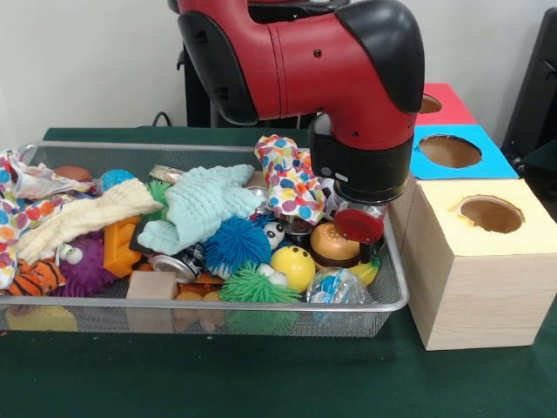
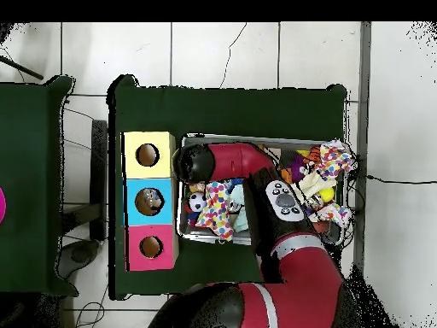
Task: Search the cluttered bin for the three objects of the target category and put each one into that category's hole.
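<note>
A wire mesh bin holds a heap of mixed toys and cloths. My gripper hangs low over the bin's right end, close to the wooden boxes. It is mostly hidden under the black wrist, so its state is unclear. A red round piece shows just under the wrist. Directly beneath lie an orange burger-like toy, a yellow ball with a face and a clear patterned ball. In the overhead view the arm's end covers the bin's corner next to the yellow box.
Three boxes with round holes stand beside the bin: yellow-topped, blue, red. In the bin lie a teal knitted cloth, a polka-dot cloth, blue and green spiky balls, an orange block.
</note>
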Motion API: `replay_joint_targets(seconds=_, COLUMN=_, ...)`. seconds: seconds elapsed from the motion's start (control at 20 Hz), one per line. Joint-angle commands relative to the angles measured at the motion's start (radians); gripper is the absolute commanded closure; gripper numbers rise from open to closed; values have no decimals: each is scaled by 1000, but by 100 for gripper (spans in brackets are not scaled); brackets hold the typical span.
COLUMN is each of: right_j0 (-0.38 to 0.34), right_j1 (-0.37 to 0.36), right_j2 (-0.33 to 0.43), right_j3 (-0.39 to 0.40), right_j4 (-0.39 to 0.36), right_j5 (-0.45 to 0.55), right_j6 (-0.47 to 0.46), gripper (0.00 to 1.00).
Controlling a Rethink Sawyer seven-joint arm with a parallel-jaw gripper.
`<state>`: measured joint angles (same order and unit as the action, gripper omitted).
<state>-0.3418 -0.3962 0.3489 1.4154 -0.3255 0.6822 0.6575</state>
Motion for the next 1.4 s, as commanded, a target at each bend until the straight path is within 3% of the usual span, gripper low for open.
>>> replay_joint_targets(seconds=0.05, right_j0=-3, right_j1=-31, right_j2=18, right_j3=4, right_j4=-154, right_j5=2, right_j6=-95, gripper=100)
replay_joint_targets(seconds=0.4, right_j0=-15, right_j1=-29, right_j2=36, right_j3=2, right_j4=-189, right_j5=7, right_j6=-59, gripper=100)
replay_joint_targets(seconds=0.65, right_j0=-47, right_j1=-50, right_j2=39, right_j3=48, right_j4=-140, right_j5=-9, right_j6=50, gripper=100)
replay_joint_targets(seconds=1.0, right_j0=-150, right_j1=-101, right_j2=81, right_j3=93, right_j4=-127, right_j5=19, right_j6=-32, gripper=100)
replay_joint_targets(seconds=1.4, right_j0=-169, right_j1=-102, right_j2=87, right_j3=108, right_j4=-107, right_j5=-14, right_j6=64, gripper=100)
